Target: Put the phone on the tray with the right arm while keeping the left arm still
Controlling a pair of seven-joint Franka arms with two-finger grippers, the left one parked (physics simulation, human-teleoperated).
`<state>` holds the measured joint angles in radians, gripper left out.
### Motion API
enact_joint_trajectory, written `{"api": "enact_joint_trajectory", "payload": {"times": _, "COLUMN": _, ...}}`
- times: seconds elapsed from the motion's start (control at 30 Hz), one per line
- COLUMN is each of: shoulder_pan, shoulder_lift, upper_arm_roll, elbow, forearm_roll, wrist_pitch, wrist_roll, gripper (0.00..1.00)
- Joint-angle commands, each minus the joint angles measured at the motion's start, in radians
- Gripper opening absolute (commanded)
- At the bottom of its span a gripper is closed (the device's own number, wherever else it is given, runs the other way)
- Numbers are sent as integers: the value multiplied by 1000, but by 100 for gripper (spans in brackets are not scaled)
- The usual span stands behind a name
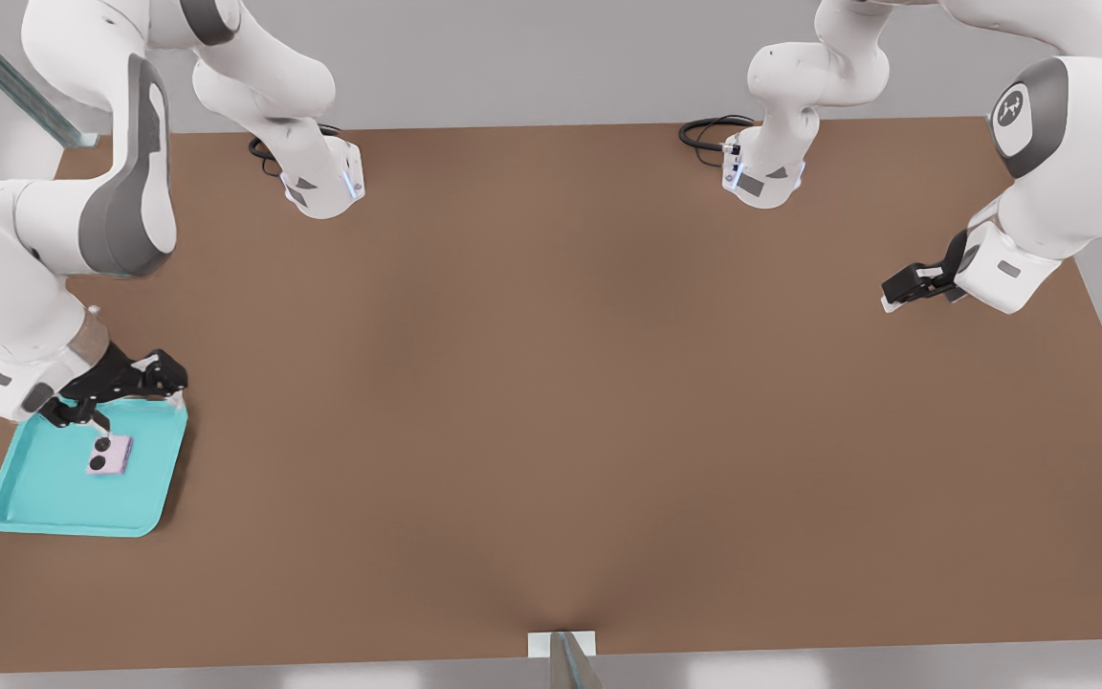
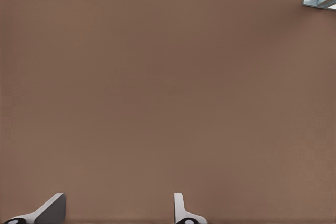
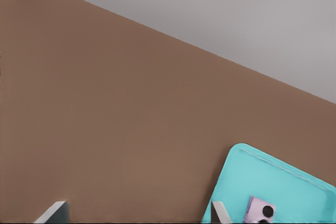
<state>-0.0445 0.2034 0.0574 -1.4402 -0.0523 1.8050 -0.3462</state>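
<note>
Phone (image 1: 109, 455) lies flat inside tray (image 1: 54, 502), near its middle. Tool (image 1: 121, 397) hovers just above it, fingers spread, holding nothing. Risk: retreating low could clip phone or rim, dragging tray across tabletop (image 1: 551, 383).

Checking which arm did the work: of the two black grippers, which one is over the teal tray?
The gripper at the front view's left, open above the tray beside the pink phone; the other hangs over bare table.

Front cam hangs high over the near edge of the table (image 1: 561, 383), looking down at all of it. Right wrist cam sits low, sharing the tray (image 1: 44, 498) corner; the gripper (image 1: 125, 402) hangs there.
</note>
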Motion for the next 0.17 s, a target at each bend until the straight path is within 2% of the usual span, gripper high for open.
{"api": "enact_joint_trajectory", "payload": {"times": 0.0, "shoulder_pan": 47, "shoulder_lift": -21, "upper_arm_roll": -34, "elbow": -9, "forearm_roll": -17, "wrist_pitch": -153, "wrist_roll": 411, "gripper": 100}}
{"api": "enact_joint_trajectory", "payload": {"times": 0.03, "shoulder_pan": 75, "shoulder_lift": -21, "upper_arm_roll": -59, "elbow": -9, "forearm_roll": -15, "wrist_pitch": -151, "wrist_roll": 406, "gripper": 100}}
{"api": "enact_joint_trajectory", "payload": {"times": 0.13, "shoulder_pan": 68, "shoulder_lift": -19, "upper_arm_roll": -59, "elbow": -6, "forearm_roll": -4, "wrist_pitch": -150, "wrist_roll": 389, "gripper": 100}}
